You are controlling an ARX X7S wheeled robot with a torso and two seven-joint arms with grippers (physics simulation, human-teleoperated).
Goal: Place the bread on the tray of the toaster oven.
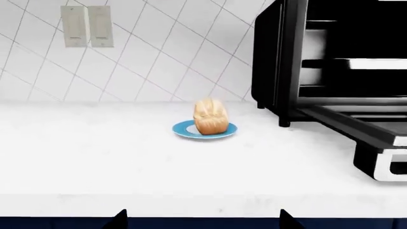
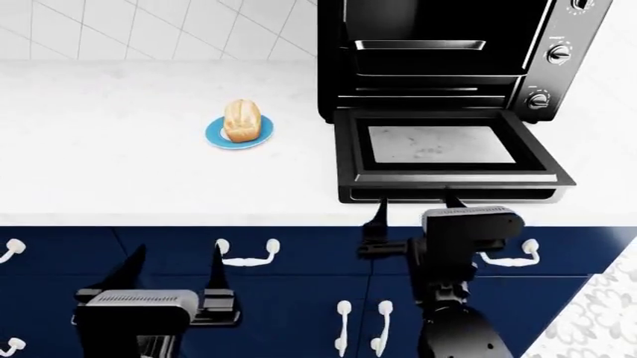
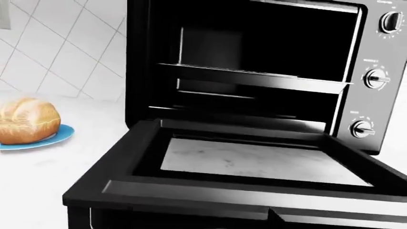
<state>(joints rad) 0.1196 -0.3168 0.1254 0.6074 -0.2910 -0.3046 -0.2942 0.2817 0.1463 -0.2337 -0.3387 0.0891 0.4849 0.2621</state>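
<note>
The bread (image 2: 243, 119) is a golden-brown loaf sitting on a blue plate (image 2: 221, 139) on the white counter, left of the toaster oven (image 2: 339, 52). The oven's glass door (image 2: 443, 179) is dropped open. The dark tray (image 2: 420, 45) sits on a rack inside the cavity. My left gripper (image 2: 174, 261) is open and empty, below the counter edge in front of the bread. My right gripper (image 2: 415, 206) is open and empty, just in front of the door's front edge. The left wrist view shows the bread (image 1: 210, 117) straight ahead. The right wrist view shows the tray (image 3: 254, 79) and the bread (image 3: 26, 120).
The oven's knobs (image 2: 559, 53) run down its right side. A tiled wall (image 2: 149, 26) with an outlet plate (image 1: 87, 26) backs the counter (image 2: 119, 171). Navy cabinet fronts with white handles (image 2: 247, 253) lie below the counter edge.
</note>
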